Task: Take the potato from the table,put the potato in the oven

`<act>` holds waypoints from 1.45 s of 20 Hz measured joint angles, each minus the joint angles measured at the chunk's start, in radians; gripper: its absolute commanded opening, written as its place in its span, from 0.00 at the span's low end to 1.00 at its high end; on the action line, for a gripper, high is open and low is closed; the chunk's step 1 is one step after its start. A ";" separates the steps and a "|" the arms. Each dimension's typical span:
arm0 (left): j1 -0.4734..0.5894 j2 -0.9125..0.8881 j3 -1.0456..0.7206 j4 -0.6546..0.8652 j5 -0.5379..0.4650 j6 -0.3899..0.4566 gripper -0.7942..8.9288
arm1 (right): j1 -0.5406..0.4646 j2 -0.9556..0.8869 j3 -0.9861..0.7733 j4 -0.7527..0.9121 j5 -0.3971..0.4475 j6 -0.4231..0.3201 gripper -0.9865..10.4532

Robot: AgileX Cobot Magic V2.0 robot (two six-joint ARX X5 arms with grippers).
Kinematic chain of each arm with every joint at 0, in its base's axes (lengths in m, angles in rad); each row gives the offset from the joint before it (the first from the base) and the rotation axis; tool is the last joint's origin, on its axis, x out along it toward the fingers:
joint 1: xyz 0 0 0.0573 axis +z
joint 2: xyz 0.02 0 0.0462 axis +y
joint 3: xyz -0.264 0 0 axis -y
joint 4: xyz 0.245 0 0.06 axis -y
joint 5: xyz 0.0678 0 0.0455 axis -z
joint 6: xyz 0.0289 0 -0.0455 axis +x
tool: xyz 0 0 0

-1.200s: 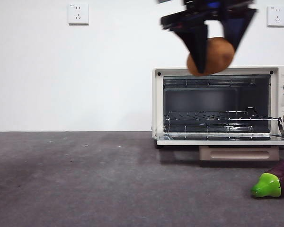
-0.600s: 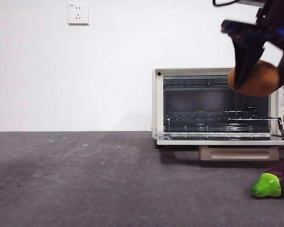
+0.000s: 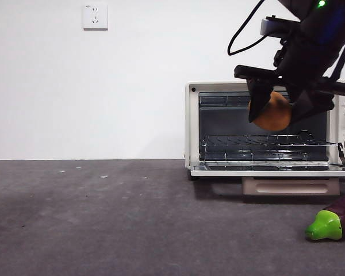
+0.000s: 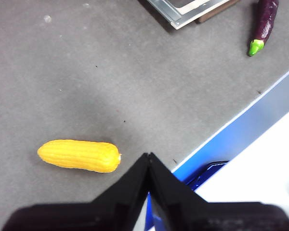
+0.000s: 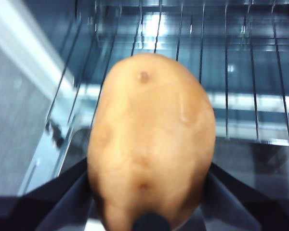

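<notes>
the potato (image 3: 272,114) hangs clamped in the right gripper (image 3: 279,109) jaws before the open oven (image 3: 191,126); left gripper (image 4: 149,161) jaws together.

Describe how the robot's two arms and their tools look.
The right tool has two black, wedge-shaped jaws under a bulky black arm, with a black cable looping off it, a green light near the top and blue glints on the body. The left tool shows two matte black jaws tapering to a point from a broad black base.
</notes>
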 measured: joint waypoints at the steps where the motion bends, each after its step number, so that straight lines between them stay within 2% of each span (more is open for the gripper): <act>1: 0.000 0.004 0.000 0.000 -0.012 0.000 0.08 | 0.000 0.015 0.008 0.003 0.008 0.003 0.11; 8: 0.000 0.040 0.000 0.000 -0.032 0.000 0.08 | -0.003 0.158 0.153 -0.007 0.075 0.004 0.12; 13: 0.000 0.041 0.000 0.000 -0.033 0.000 0.08 | -0.032 0.208 0.196 -0.018 0.080 0.020 0.13; 15: 0.000 0.041 0.000 0.000 -0.032 0.000 0.08 | -0.047 0.215 0.205 -0.005 0.080 0.033 0.28; 16: 0.000 0.041 0.000 0.000 -0.032 0.000 0.08 | -0.054 0.219 0.205 0.003 0.080 0.038 0.32; 22: 0.000 0.041 0.000 0.000 -0.024 0.000 0.08 | -0.065 0.245 0.209 0.041 0.080 0.048 0.32; 28: 0.000 0.046 0.000 0.000 -0.024 0.000 0.08 | -0.066 0.245 0.211 0.056 0.080 0.047 0.54; 29: 0.000 0.046 0.000 0.000 -0.024 0.000 0.08 | -0.066 0.245 0.211 0.056 0.080 0.047 0.54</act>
